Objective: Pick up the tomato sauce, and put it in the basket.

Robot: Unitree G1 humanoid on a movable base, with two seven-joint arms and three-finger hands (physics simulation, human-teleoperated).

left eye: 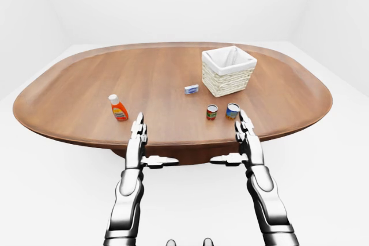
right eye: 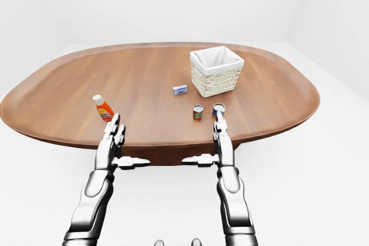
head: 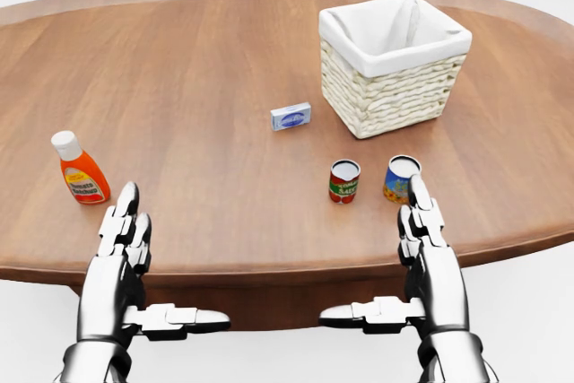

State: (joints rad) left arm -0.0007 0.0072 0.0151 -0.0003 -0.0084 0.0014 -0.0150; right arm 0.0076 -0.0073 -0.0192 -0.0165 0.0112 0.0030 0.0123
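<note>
Two cans stand upright, axes vertical, near the worktop's (head: 224,69) lower edge in the head view: the tomato sauce (head: 343,180), then a blue can (head: 401,177) to its right. One basket (head: 393,62) sits above them, bare wood between. Left hand (head: 121,248) and right hand (head: 430,248) hover at that edge, fingers spread, holding nothing.
</note>
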